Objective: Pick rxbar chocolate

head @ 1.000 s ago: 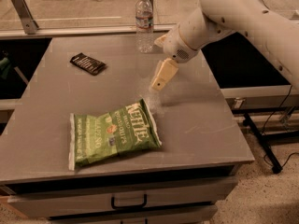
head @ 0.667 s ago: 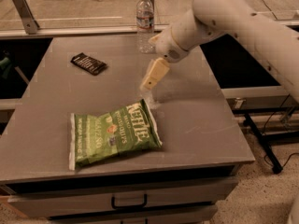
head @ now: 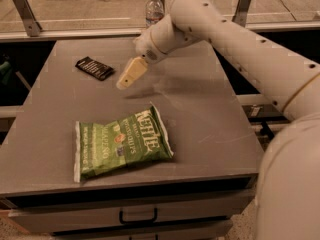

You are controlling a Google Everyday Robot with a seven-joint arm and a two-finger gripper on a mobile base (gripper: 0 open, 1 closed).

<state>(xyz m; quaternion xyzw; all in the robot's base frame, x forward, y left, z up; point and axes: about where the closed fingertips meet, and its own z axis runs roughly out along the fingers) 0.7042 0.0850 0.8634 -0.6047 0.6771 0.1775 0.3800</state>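
Note:
The rxbar chocolate (head: pixel 94 68) is a small flat dark bar with white print, lying at the far left of the grey table (head: pixel 210 119). My gripper (head: pixel 124 82) hangs above the table on the white arm, just right of the bar and a little nearer than it, pointing down and to the left. It is apart from the bar and holds nothing that I can see.
A large green Kettle chips bag (head: pixel 120 143) lies near the table's front edge. A clear water bottle (head: pixel 154 8) stands at the far edge, partly behind my arm. A drawer with a handle (head: pixel 138 215) is below the tabletop. A rail runs behind the table.
My arm has swung left across the table, bringing the gripper from the table's middle to just right of the bar. The bar, bag and bottle have not moved.

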